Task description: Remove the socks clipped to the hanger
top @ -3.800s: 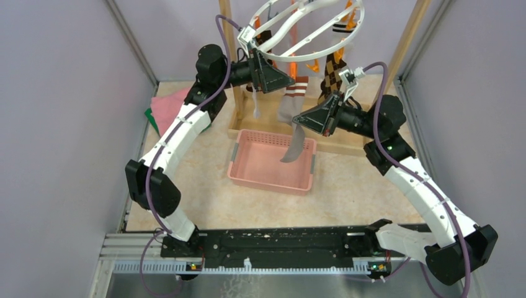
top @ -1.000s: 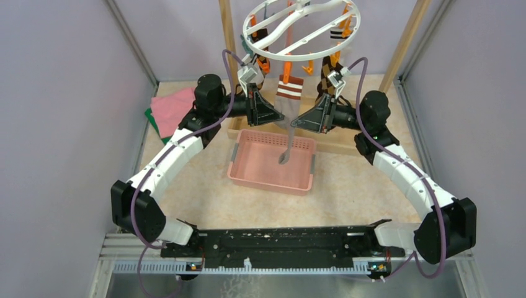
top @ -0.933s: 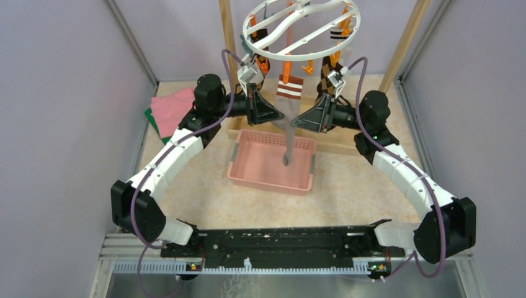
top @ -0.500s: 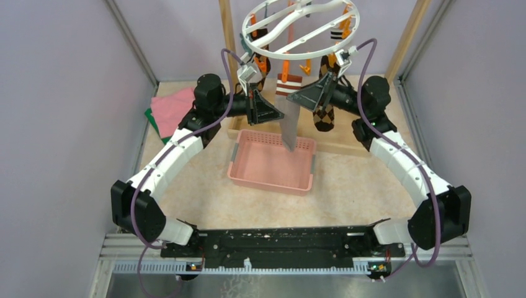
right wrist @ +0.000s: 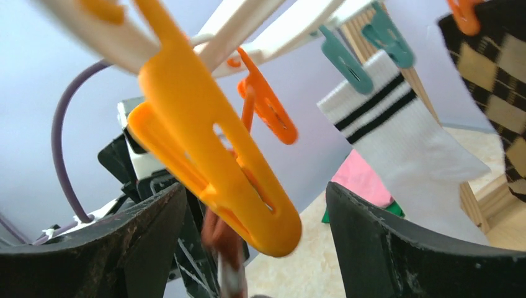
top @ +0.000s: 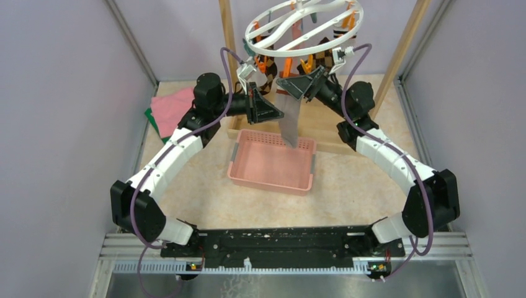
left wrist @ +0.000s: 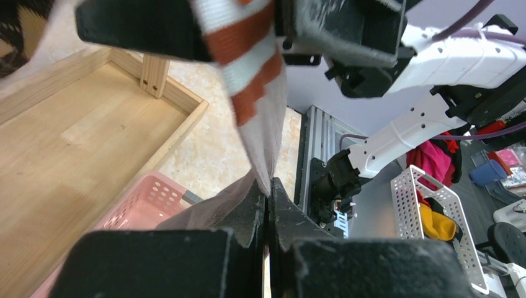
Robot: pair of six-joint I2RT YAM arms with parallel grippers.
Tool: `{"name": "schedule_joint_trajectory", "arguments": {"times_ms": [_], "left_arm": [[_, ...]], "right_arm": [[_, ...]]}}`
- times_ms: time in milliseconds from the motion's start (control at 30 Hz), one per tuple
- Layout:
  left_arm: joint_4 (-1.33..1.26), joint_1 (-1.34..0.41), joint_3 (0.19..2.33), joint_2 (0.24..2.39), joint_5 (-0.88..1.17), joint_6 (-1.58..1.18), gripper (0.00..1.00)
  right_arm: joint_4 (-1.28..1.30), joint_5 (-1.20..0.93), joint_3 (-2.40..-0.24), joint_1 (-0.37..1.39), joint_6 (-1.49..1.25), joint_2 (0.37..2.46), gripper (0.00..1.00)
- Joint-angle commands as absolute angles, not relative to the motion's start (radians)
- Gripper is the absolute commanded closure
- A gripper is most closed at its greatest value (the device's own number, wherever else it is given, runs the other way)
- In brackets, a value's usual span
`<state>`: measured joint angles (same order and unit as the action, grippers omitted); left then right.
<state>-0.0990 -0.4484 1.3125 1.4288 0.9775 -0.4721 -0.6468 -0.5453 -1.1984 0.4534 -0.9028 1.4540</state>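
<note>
Inside the left gripper (left wrist: pixel 268 197), the striped grey sock (left wrist: pixel 265 127) sits pinched.

Grey sock (left wrist: pixel 263 133) with rust-and-white striped cuff; white sock (right wrist: pixel 403 149) (black bands); orange clip (right wrist: pixel 211 155); pink basket (top: pixel 260 165).

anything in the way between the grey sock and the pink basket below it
Nothing visible does. The grey sock, pinched by the left gripper, hangs over the far side of the pink basket with only air beneath.
</note>
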Motion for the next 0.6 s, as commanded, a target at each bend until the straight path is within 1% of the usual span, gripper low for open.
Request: {"name": "schedule_joint_trajectory", "arguments": {"times_ms": [0,167,333,400,567], "left_arm": [[-0.093,-0.452,1.369,1.396,0.961,-0.448,1.0],[-0.064,-0.453,1.38,1.402,0.918,-0.414,1.0],[-0.055,-0.454,1.375,1.401,0.905,-0.402,1.0],[-0.054,-0.454,1.376,1.402,0.909,-0.401,1.0],[-0.041,-0.463,1.385,1.398,0.923,-0.39,1.0]], "right_arm": [[-0.844,-0.356,-1.09,0.497,-0.911,1.359,0.18],[-0.761,-0.249,-1.019,0.567,-0.82,1.247,0.16],[-0.637,-0.132,-1.011,0.638,-0.72,1.169,0.15],[-0.606,-0.101,-1.022,0.656,-0.682,1.161,0.14],[-0.498,-0.106,-1.149,0.659,-0.611,1.228,0.14]]}}
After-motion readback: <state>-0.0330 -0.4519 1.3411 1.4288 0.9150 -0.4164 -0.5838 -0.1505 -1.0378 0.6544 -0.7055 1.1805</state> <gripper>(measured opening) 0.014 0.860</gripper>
